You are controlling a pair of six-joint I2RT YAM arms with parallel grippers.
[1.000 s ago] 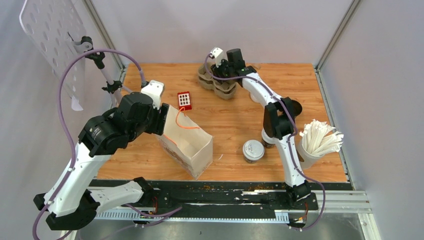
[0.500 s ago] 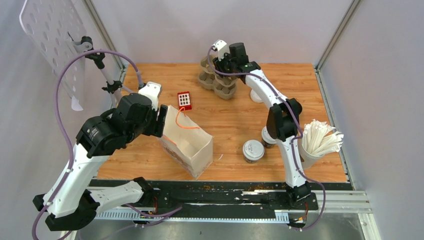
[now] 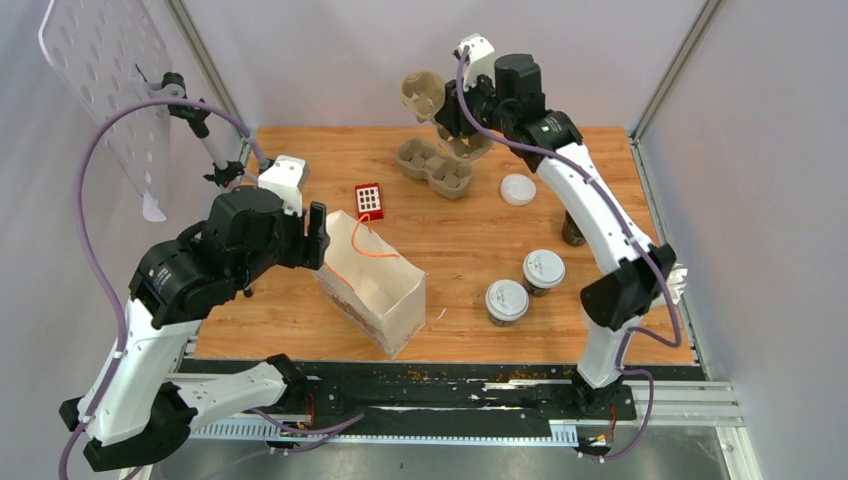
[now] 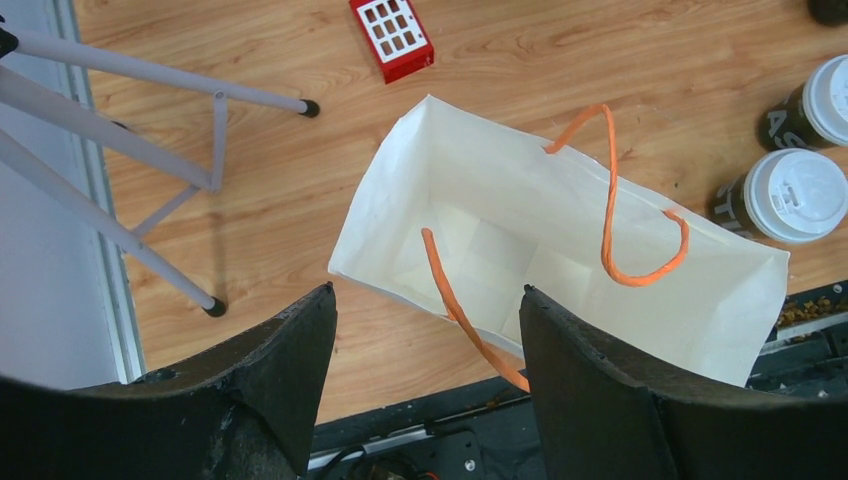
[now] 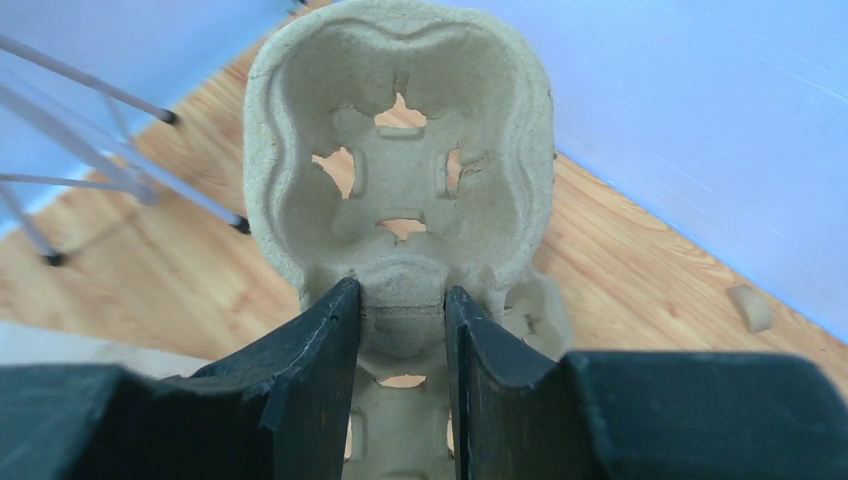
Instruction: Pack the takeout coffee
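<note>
On the wooden table, the largest loose thing is a white paper bag with orange handles. It stands open-mouthed at the near left, and the left wrist view looks down on its pale floor.

The left gripper hangs just left of the bag's far-left edge. Its jaws stand wide apart with nothing between them, and the bag's rim lies below the gap.

At the far edge, the right gripper holds a pulp tray up off the table, tilted so its wells face the gripper. In the right wrist view its fingers pinch the raised ridge in the tray's middle. A second pulp tray lies flat on the table below it, far of centre.

The takeout coffee is two lidded cups standing upright to the right of the bag and apart from it. The near cup and the far cup sit just beside each other, and neither gripper is at them. Farther right, a dark cup-like shape is mostly hidden behind the right forearm, so I cannot tell whether it has a lid.

A loose white lid lies flat to the right of the second tray. A small red block with white squares lies just far of the bag.
</note>
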